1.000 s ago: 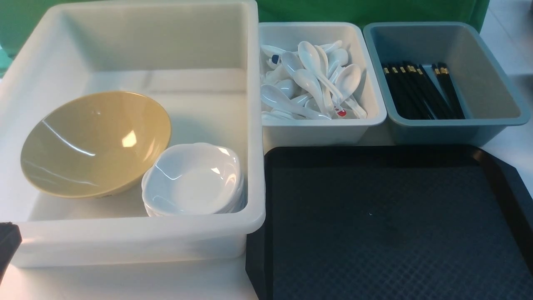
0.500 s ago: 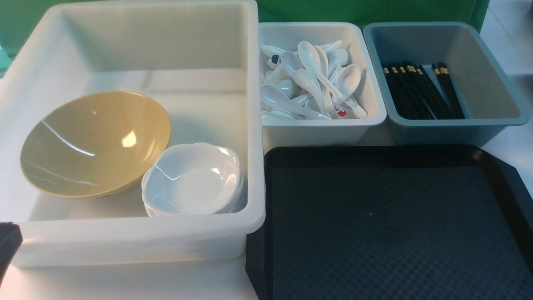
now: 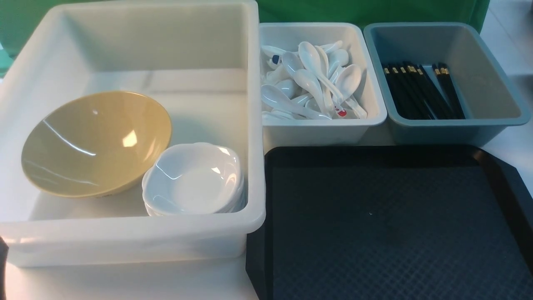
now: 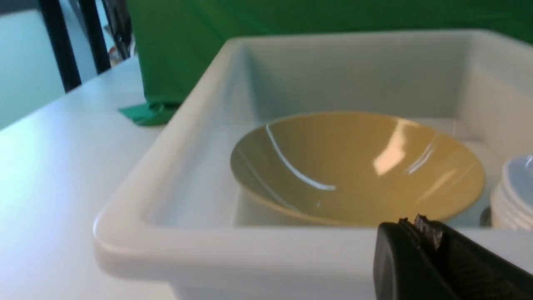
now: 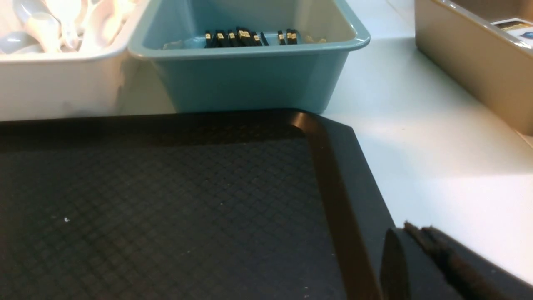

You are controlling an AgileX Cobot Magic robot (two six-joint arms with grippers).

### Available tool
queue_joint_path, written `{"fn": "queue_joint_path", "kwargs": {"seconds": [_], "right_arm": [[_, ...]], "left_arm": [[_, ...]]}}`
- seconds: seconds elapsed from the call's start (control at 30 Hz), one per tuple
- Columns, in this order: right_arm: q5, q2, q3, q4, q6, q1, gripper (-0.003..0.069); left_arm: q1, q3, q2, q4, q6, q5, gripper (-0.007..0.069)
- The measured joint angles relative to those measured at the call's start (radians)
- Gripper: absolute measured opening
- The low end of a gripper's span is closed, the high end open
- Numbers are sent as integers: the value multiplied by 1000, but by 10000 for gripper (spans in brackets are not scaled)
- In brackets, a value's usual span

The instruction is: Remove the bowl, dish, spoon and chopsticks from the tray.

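Observation:
The black tray (image 3: 416,156) lies at the front right with nothing on it; it also shows in the right wrist view (image 5: 333,175). The yellow bowl (image 3: 95,143) rests tilted in the big white tub (image 3: 254,125), beside a stack of white dishes (image 3: 193,179). White spoons (image 3: 312,81) fill the small white tub. Black chopsticks (image 3: 420,89) lie in the grey-blue tub. My left gripper (image 4: 416,227) is shut and empty, just outside the big tub's near wall, in front of the bowl (image 4: 358,166). My right gripper (image 5: 416,233) is shut and empty at the tray's right rim.
The small white tub (image 3: 374,121) and the grey-blue tub (image 3: 458,129) stand side by side behind the tray. A tan bin (image 5: 479,62) stands on the white table further right. A green cloth hangs behind the tubs.
The dark left arm at the front view's lower left corner has drawn back almost out of the picture. Nothing else has moved.

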Motion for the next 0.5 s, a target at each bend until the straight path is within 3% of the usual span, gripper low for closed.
{"fn": "queue_joint_path", "kwargs": {"seconds": [0.2,0.5], "right_arm": [[0,0,0,-1,0,0,45],[0,0,0,-1,0,0,52]], "left_arm": [[-57,5,0,-1,38,118,-11],[-64,5,0,-1,76,124,-11]]}}
